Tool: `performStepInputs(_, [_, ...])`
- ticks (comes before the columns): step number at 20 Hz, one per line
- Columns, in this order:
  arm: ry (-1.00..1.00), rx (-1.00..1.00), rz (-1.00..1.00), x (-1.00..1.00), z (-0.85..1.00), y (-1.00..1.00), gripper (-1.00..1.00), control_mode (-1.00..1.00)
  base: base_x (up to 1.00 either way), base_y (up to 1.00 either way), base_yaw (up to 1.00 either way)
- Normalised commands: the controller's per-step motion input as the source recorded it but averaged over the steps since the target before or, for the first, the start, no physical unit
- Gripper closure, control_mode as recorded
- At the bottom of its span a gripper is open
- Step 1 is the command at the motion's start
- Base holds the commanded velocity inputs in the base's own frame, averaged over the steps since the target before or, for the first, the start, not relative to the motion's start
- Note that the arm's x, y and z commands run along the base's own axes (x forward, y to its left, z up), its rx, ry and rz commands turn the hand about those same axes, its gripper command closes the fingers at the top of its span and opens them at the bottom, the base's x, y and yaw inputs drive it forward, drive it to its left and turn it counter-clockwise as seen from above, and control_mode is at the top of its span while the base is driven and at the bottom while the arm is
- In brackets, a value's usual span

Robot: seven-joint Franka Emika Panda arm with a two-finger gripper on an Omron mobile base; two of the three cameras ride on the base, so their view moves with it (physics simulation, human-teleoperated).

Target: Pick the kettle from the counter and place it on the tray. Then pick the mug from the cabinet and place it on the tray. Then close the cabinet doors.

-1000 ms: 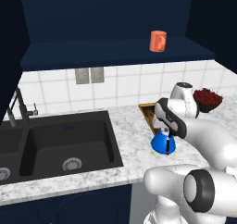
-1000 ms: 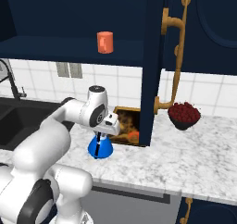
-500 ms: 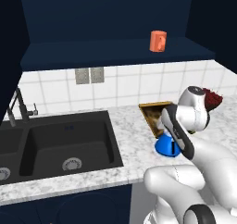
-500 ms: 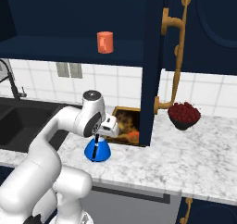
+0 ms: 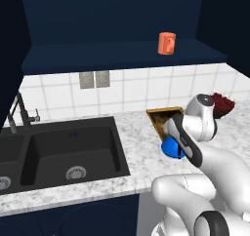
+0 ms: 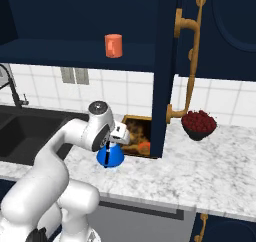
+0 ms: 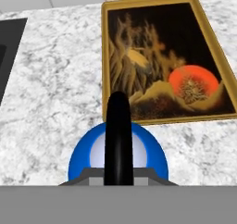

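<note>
The end effector (image 6: 108, 152) has dropped onto the squat glossy blue kettle (image 6: 110, 156) and its fingers are now pinched on the black arched handle (image 7: 118, 137), which runs straight up the middle of the hand view. A second ago the wrist sat higher and further back; now the arm has folded forward and down, so the grasp looks made. The kettle hangs just above the white-grey speckled marble worktop (image 6: 210, 173), just near of the brown wood-look tray with the golden rim (image 7: 157, 56). That leaves step 1 half done: a short carry to the far side should land it on the tray. The small orange-salmon mug (image 5: 166, 43) waits on the dark navy cabinet shelf (image 5: 122, 52), door with the brass-gold handle (image 6: 187, 66) open on the right.
</note>
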Motion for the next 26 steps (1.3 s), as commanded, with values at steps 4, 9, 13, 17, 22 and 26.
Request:
performStepInputs(4, [0.06, 0.0, 0.0, 0.52, 0.1, -0.26, 1.0, -1.0, 0.0, 0.0, 0.0])
performStepInputs(9, [0.01, 0.0, 0.0, 0.41, 0.07, -0.3, 1.0, -1.0, 0.0, 0.0, 0.0])
performStepInputs(13, [0.0, 0.0, 0.0, 0.27, 0.04, -0.27, 1.0, -1.0, 0.0, 0.0, 0.0])
performStepInputs(17, [0.0, 0.0, 0.0, 0.46, 0.0, -0.12, 1.0, -1.0, 0.0, 0.0, 0.0])
performStepInputs(22, [0.0, 0.0, 0.0, 0.56, 0.0, -0.03, 1.0, -1.0, 0.0, 0.0, 0.0])
performStepInputs(26, [0.0, 0.0, 0.0, 0.55, 0.0, -0.07, 1.0, -1.0, 0.0, 0.0, 0.0])
